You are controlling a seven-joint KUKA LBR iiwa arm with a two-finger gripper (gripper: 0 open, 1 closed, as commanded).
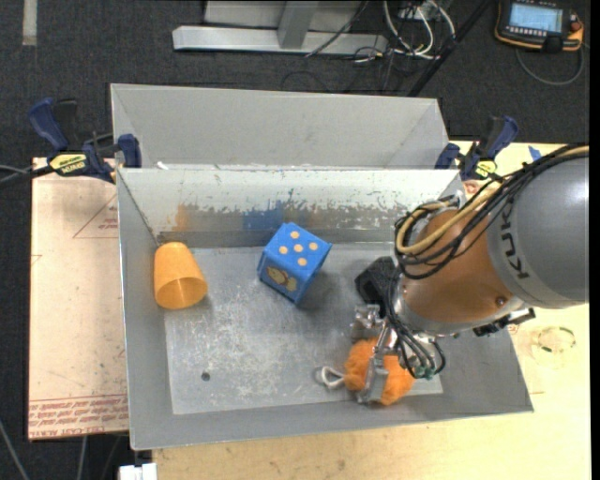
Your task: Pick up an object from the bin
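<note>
Camera view: we see a grey metal bin (246, 361) whose floor is scuffed and scratched, with a worn, discoloured band along the foot of the back wall. The bin stands over a dark floor (75, 47). Beyond its back edge lie loose cables (422, 28), a flat grey metal base (281, 36) and a handheld pendant (542, 21) with a lit screen; we cannot read the screen.

The arm (558, 234) enters over the right edge. Its grey casing carries dark lettering, of which we read "KU". An orange cover (459, 281) wraps the wrist.

The claw (375, 364) is down at the front right corner, on an orange fuzzy soft thing (401, 384) lying on the bin floor. We cannot tell whether the claw is wide, narrow or gripping.

A small black thing (378, 277) lies just behind the claw. A blue cube (294, 261) with yellow dots sits tilted near the middle of the back wall. An orange cup (178, 277) lies on its side near the left wall.
</note>
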